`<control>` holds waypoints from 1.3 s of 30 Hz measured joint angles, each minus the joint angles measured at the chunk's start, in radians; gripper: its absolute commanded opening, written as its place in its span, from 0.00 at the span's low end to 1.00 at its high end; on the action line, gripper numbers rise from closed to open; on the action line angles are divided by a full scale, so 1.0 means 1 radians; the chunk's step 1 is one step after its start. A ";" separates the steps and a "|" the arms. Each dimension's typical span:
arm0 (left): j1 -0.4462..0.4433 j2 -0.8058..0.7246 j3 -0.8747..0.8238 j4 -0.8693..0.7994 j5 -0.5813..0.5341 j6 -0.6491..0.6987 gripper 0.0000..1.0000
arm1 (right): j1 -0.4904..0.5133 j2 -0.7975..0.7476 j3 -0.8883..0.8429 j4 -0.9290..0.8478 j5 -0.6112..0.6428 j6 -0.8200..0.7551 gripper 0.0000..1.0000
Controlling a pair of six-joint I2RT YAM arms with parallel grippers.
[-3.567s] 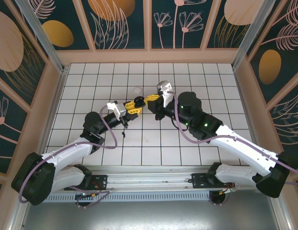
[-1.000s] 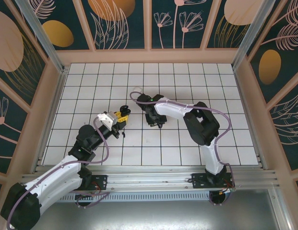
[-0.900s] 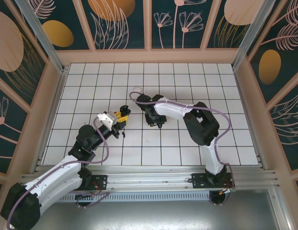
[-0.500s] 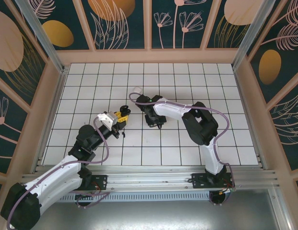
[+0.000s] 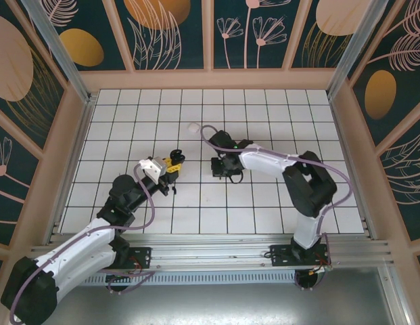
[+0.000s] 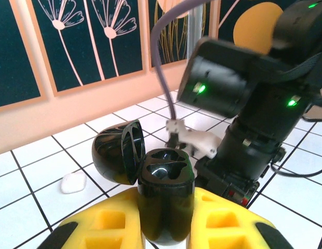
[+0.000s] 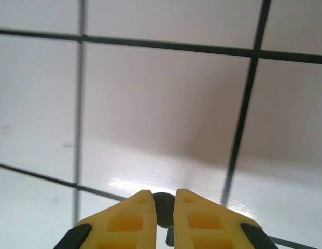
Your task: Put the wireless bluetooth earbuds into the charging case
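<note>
Near edge, left side: left arm (image 5: 95,230) reaching forward over the white tiled counter (image 5: 264,115).

Left jaws: clamped on the glossy black plastic charging case (image 6: 166,202), gripped at its lower body between yellow fingers (image 6: 114,228). Case upright, long axis in line with the jaws, open end pointing away from the wrist. Domed lid (image 6: 119,155) hinged back to the left, two empty sockets showing.

Just right of that, mid-counter: right jaws pointing down close to the tiles, almost together on a tiny dark rounded earbud (image 7: 162,207). Long axis and heading of the earbud not readable, mostly hidden between the fingers.

Beyond, towards the back wall: small rounded white lump (image 5: 193,126) lying on a tile, apart from both jaws.

Against half a second earlier: right arm (image 5: 277,162) stretched further right, its cable now clear of the white lump. Left arm and case unmoved.
</note>
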State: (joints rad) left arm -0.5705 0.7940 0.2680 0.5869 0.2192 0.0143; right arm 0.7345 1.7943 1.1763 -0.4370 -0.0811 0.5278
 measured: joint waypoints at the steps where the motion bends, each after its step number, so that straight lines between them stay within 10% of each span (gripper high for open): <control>1: 0.000 0.009 0.005 0.000 0.000 -0.004 0.00 | -0.010 -0.031 -0.042 0.056 -0.035 0.011 0.12; 17: 0.000 0.165 0.037 0.055 -0.006 -0.101 0.00 | -0.034 -0.070 -0.387 0.632 -0.306 0.141 0.14; 30: 0.000 0.215 0.037 0.063 -0.019 -0.151 0.00 | 0.049 -0.024 -0.267 0.426 -0.056 0.100 0.43; 39: 0.000 0.192 0.037 0.056 -0.023 -0.150 0.00 | 0.088 -0.024 -0.136 0.171 0.199 0.083 0.42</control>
State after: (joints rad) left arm -0.5705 0.9859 0.3050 0.6430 0.1959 -0.1356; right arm 0.8223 1.7699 1.0401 -0.2661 0.1181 0.6106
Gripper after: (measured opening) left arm 0.167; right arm 0.446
